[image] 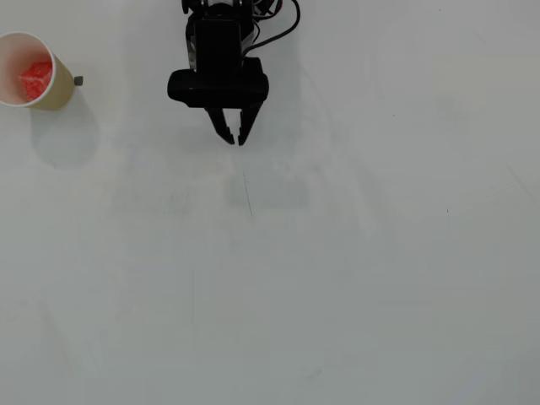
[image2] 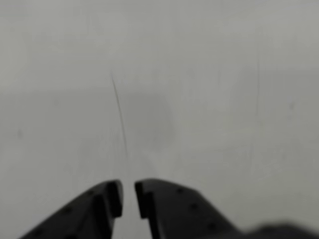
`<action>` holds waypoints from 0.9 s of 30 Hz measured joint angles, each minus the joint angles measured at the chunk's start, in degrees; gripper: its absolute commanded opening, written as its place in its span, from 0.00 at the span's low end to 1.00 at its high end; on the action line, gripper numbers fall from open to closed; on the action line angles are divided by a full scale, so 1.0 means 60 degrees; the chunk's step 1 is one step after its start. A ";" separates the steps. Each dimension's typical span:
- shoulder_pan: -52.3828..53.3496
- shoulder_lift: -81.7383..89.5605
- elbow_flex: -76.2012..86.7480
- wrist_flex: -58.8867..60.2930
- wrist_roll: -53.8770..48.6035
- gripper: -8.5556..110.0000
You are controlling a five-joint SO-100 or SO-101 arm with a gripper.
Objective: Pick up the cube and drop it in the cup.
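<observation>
Cube [image: 35, 78] inside upright cup [image: 57, 93]

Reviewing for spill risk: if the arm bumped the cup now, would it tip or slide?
The cup looks like thin paper, so probably light and easy to shove or tip. Only the small cube sits inside, adding little weight. The smooth white table likely lets it slide. The gripper is well clear.

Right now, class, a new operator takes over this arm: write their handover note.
Gripper: empty, fingertips nearly together with a narrow gap, above bare table near the arm's base.
Cube: lying inside the cup, at the overhead view's upper left.
Done: the cube is in the cup.
Left: nothing for the task itself; the wrist view shows only table and a thin dark line.
</observation>
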 measured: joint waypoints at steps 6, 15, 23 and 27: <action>-0.0410 0.0352 0.0000 0.1274 0.0000 0.08; -0.0527 0.0718 0.0000 0.2549 0.0000 0.08; -0.0513 0.0718 0.0000 0.2739 0.0000 0.08; -0.0322 0.0718 0.0000 0.2739 0.0000 0.08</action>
